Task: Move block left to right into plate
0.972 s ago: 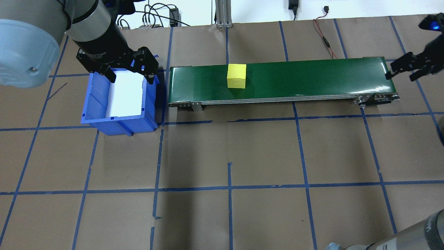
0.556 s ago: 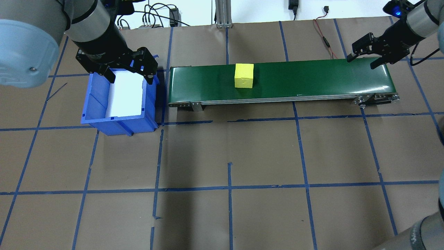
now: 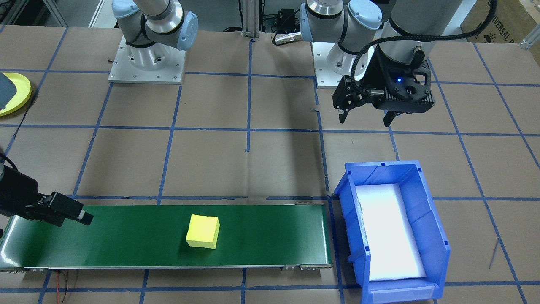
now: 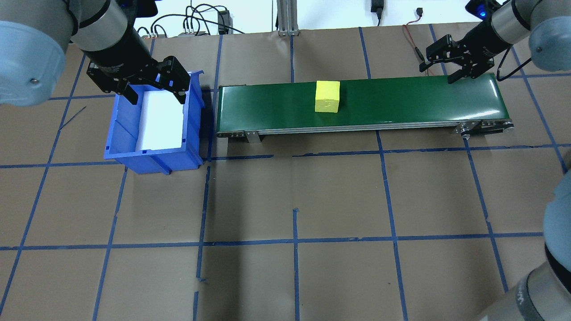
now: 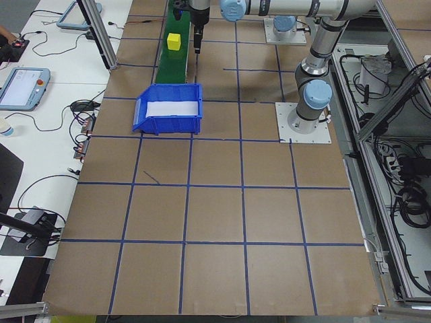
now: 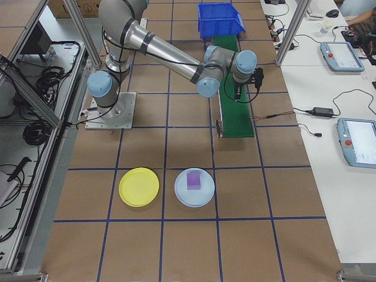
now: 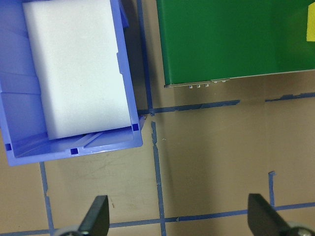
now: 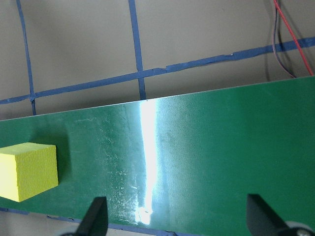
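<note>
Since the earlier frames the block (image 4: 327, 96) has ridden further along the belt (image 4: 401, 100) toward the right hand (image 4: 451, 65), and that hand has swung in from off the belt's end to hang over the middle of its right-hand stretch. The left hand (image 4: 151, 87) has drifted a little too, and hovers over the table beside the bin (image 4: 154, 154) with its fingers spread and nothing between them.

The right hand is likewise released and empty; its wrist view shows both fingertips wide apart with bare belt beneath and the block off to one side, well short of the gap between them. The block sits square on the belt, about midway along it, untouched by either hand.

The step in hand looks to be the catch. To do it well, the right hand should probably stay over the belt's middle line, since it now stands about over the block's track. Its fingers should straddle two opposite flat faces. Closing is best timed for when the block is centred between the fingers; too early would likely nudge it askew. The plate (image 6: 138, 187) lies well behind the right hand, on the surface beside a pale plate (image 6: 194, 187) that holds a purple block (image 6: 194, 180).
</note>
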